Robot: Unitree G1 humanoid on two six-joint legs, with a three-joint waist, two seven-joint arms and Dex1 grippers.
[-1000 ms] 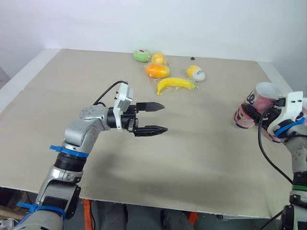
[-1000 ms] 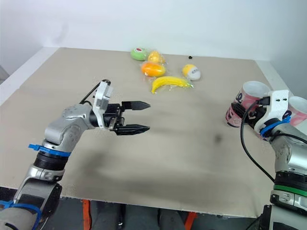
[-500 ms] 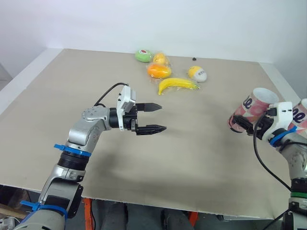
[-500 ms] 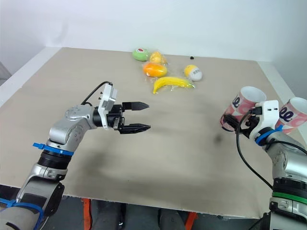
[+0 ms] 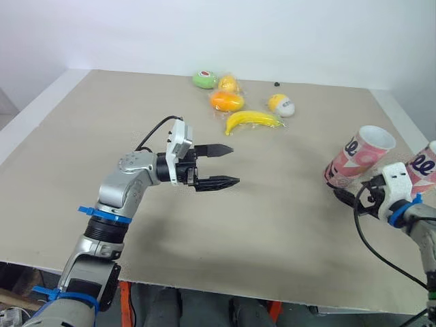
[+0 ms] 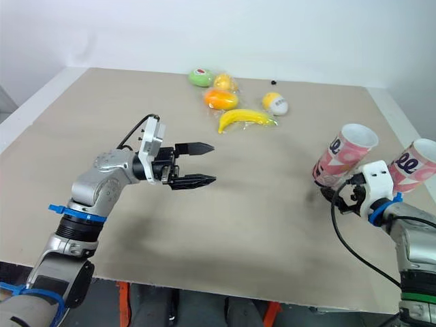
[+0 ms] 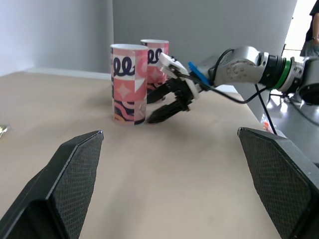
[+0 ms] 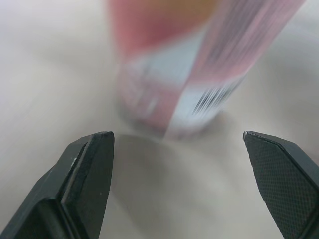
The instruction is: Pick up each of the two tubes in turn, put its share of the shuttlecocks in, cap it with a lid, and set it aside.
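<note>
place: lab | bare board table [image 5: 286, 225] | plain white wall [image 5: 204, 34] | toy fruit [image 5: 251, 121]

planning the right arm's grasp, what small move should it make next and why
Probably ease the right gripper forward around the nearer tube: its fingers are open, low by the tube's base, and the tube stands just ahead, not yet between them.

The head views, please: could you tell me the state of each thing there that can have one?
Nearer pink patterned cardboard tube: upright on the beige table, top open, no lid, not gripped.
Farther pink patterned cardboard tube: upright, top open, no lid.
Left gripper: open, empty, above the table.
Right gripper: open, empty, at the nearer tube's base.
</note>
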